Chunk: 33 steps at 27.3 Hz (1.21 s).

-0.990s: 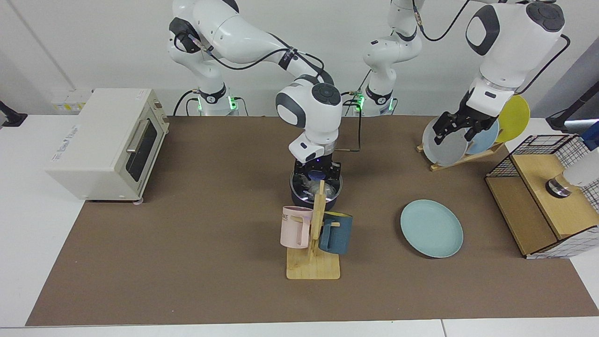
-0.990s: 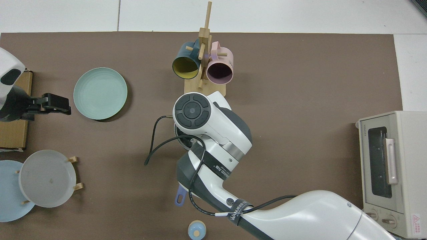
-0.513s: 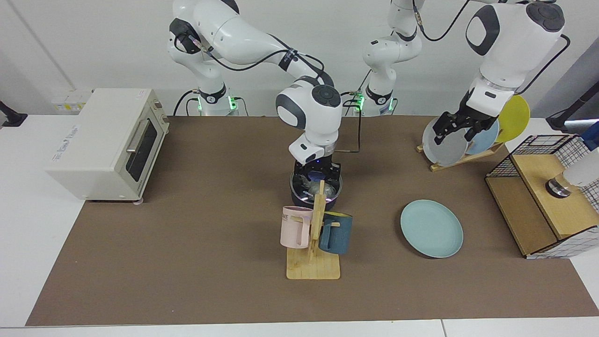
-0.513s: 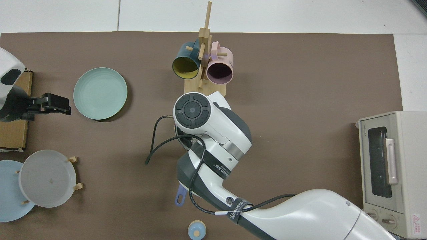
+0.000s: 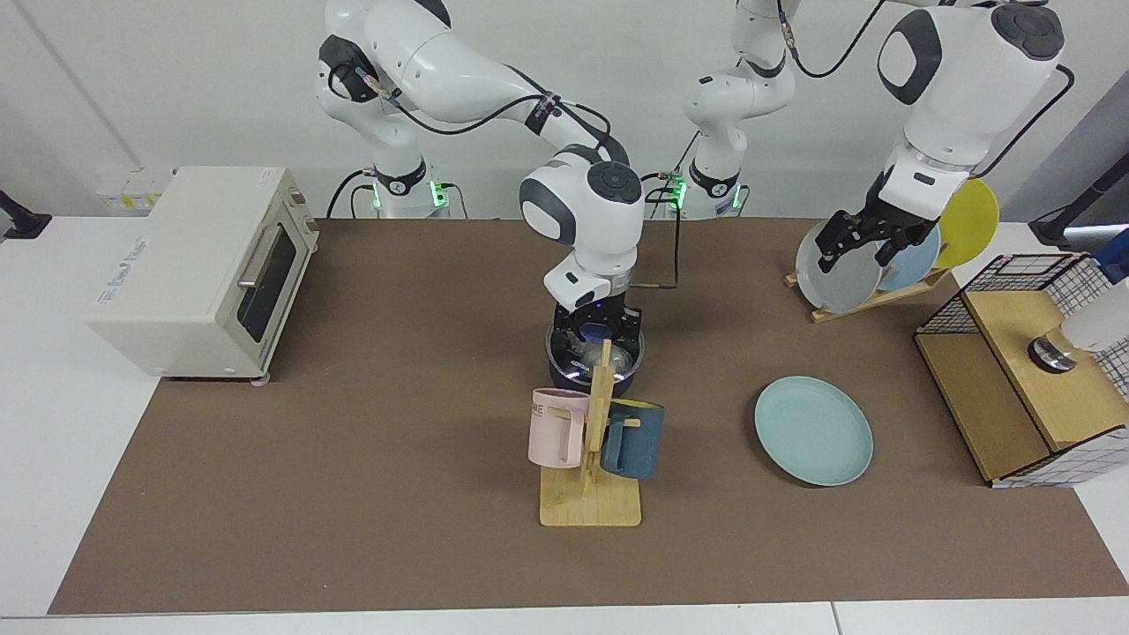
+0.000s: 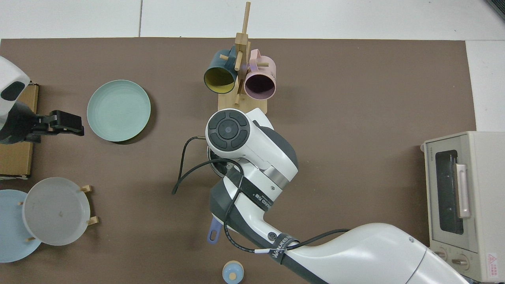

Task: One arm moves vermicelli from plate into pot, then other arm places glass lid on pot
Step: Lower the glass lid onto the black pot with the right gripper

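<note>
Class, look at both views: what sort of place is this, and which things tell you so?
Most likely a robotics lab staged as a kitchen: two white arms at a matted table, with a toaster oven, a mug rack and a plate rack.

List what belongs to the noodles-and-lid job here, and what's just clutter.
Job: pot; lid at the pot, under the right end effector; teal plate; left end effector, waiting by the plate rack. Noodles not visible.
Clutter: toaster oven, mug stand, pink mug, blue mug, plate rack, wire basket.
</note>
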Each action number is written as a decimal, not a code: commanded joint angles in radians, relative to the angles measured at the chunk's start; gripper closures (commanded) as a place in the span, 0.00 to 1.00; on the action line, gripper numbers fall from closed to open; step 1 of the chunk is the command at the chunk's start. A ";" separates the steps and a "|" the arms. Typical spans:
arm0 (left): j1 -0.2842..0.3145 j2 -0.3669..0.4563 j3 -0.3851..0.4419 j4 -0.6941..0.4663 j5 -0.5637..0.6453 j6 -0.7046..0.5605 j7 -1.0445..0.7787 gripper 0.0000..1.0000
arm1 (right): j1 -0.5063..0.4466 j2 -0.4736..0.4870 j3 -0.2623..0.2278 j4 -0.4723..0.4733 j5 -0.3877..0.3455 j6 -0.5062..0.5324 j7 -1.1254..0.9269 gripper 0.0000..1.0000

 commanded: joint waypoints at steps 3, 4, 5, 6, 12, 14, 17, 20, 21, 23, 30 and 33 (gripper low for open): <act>0.006 -0.018 0.000 -0.016 -0.011 0.007 0.001 0.00 | -0.019 -0.001 0.032 0.036 -0.011 0.006 0.007 0.00; 0.006 -0.018 0.000 -0.016 -0.011 0.007 -0.001 0.00 | -0.022 -0.004 0.035 0.037 -0.005 0.003 0.007 0.00; 0.006 -0.018 0.000 -0.016 -0.011 0.007 0.001 0.00 | -0.026 -0.013 0.040 0.037 0.004 0.000 0.007 0.00; 0.004 -0.018 0.000 -0.016 -0.011 0.007 0.001 0.00 | -0.030 -0.022 0.044 0.037 0.012 -0.005 0.007 0.00; 0.004 -0.018 0.000 -0.016 -0.011 0.007 0.001 0.00 | -0.043 -0.083 0.052 0.040 0.056 -0.039 -0.007 0.00; 0.006 -0.018 0.000 -0.016 -0.011 0.007 0.001 0.00 | -0.043 -0.106 0.052 0.040 0.072 -0.062 -0.037 0.00; 0.006 -0.018 0.000 -0.016 -0.011 0.007 0.001 0.00 | -0.054 -0.146 0.047 0.040 0.095 -0.106 -0.100 0.00; 0.006 -0.018 0.000 -0.016 -0.011 0.007 0.001 0.00 | -0.068 -0.182 0.040 0.040 0.122 -0.144 -0.171 0.00; 0.006 -0.018 0.000 -0.016 -0.011 0.007 0.001 0.00 | -0.074 -0.192 0.038 0.040 0.133 -0.154 -0.195 0.00; 0.004 -0.018 0.000 -0.016 -0.011 0.007 0.001 0.00 | -0.082 -0.215 0.017 0.039 0.148 -0.174 -0.252 0.00; 0.006 -0.018 0.000 -0.016 -0.011 0.007 0.001 0.00 | -0.076 -0.283 -0.147 0.030 0.266 -0.194 -0.474 0.00; 0.006 -0.018 0.000 -0.016 -0.011 0.007 0.001 0.00 | -0.073 -0.297 -0.222 0.030 0.314 -0.203 -0.560 0.00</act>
